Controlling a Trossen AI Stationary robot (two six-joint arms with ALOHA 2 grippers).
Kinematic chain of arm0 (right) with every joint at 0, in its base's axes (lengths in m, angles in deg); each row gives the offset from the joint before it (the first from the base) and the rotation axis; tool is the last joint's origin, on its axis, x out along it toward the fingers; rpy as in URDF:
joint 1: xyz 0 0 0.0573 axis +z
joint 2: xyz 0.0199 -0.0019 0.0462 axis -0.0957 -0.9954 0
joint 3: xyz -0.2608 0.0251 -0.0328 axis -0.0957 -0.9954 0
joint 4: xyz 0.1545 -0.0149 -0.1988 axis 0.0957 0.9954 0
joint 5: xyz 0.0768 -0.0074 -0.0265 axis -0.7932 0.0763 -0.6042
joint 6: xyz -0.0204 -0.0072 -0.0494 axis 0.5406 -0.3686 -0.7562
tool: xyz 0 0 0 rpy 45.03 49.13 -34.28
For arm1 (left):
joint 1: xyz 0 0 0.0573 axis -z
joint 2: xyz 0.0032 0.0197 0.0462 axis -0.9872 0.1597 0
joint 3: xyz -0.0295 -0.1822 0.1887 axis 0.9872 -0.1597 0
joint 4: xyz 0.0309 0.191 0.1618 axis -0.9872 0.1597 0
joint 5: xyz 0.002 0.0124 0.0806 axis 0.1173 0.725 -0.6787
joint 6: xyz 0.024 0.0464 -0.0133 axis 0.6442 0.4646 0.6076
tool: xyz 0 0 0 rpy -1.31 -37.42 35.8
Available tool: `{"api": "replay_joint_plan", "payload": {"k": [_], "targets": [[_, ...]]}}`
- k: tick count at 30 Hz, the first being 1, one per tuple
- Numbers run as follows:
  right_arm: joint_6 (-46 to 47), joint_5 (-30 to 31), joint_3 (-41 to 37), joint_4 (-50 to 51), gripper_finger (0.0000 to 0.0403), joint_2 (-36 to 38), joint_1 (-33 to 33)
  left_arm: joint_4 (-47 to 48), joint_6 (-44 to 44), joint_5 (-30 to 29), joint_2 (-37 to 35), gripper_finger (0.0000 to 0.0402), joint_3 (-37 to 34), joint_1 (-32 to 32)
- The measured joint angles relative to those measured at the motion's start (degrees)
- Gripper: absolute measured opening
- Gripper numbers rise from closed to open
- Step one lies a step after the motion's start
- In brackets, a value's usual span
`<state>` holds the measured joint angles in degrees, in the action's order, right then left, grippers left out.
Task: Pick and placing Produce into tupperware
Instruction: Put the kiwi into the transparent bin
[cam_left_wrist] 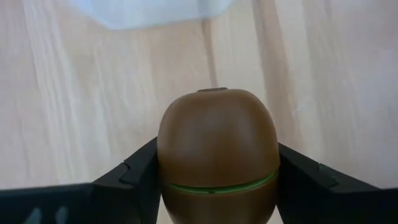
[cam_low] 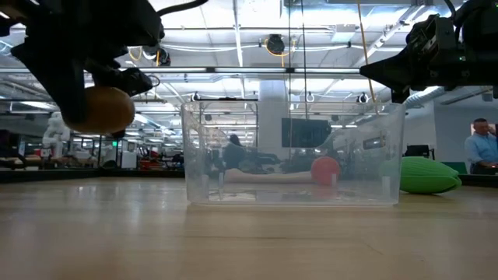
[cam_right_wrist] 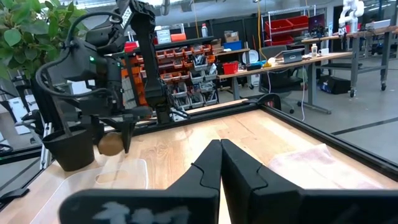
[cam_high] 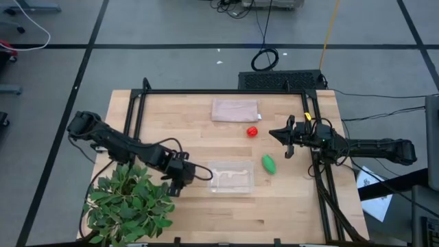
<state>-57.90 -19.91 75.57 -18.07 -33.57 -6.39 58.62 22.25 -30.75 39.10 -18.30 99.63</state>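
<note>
- Kiwi [cam_left_wrist: 216, 152], brown and oval with a thin green band around it, sits pinched between the left gripper's [cam_left_wrist: 216, 180] two dark fingers, held clear of the wooden table [cam_high: 288, 199]; its lower end is cut off at the edge of the left wrist view.
- Just ahead of that gripper stands the tupperware [cam_low: 294, 155], a clear, shallow rectangular container with rounded corners; only a blurred corner of it shows in the left wrist view, and nothing can be made out inside it.
- Close behind the left gripper, a leafy potted plant [cam_high: 130, 202] stands beside the left arm.
- Beyond the container, on its far side from the left gripper, lies a bright green oval [cam_high: 269, 164], partly masked by the clear wall in the low view.
- Farther off, a small red round fruit [cam_high: 252, 130] rests near a pinkish-beige flat rectangle [cam_high: 235, 110].
- Right gripper [cam_high: 276, 133] hovers just beside the red fruit, fingers pressed together and holding nothing.
- A person [cam_low: 481, 148] shows in the room past the table, cut off by the frame.
</note>
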Motion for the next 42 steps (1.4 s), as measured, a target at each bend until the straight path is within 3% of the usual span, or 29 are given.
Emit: {"api": "replay_joint_plan", "payload": {"k": [7, 16, 21, 30, 35, 42], "targets": [[0.0, 0.0, 0.0, 0.0, 0.0, 0.0, 0.0, 0.8, 5.9, -2.0, -1.3, 0.0244, 0.1, -1.9], [-0.1, 0.0, 0.0, 0.1, 0.0, 0.0, 0.0, -1.1, 10.3, -1.9, -6.3, 0.0226, 0.0, -6.0], [-0.1, 0.0, 0.0, 0.0, 0.0, -0.1, 0.0, -4.4, 13.0, 1.2, -10.2, 0.0245, 0.1, -8.3], [-0.1, 0.0, 0.0, 0.0, 0.0, -0.3, 0.0, -5.6, 15.4, 2.6, -16.1, 0.0225, 0.1, -11.3], [-0.1, 0.0, 0.0, 0.0, 0.0, -0.3, 0.0, -4.6, 17.1, 2.4, -17.3, 0.0245, 0.1, -13.3], [-0.3, 0.0, 0.0, -0.1, 0.0, -0.3, 0.0, -4.7, 20.1, 6.3, -17.3, 0.0224, 0.1, -17.4]]}}
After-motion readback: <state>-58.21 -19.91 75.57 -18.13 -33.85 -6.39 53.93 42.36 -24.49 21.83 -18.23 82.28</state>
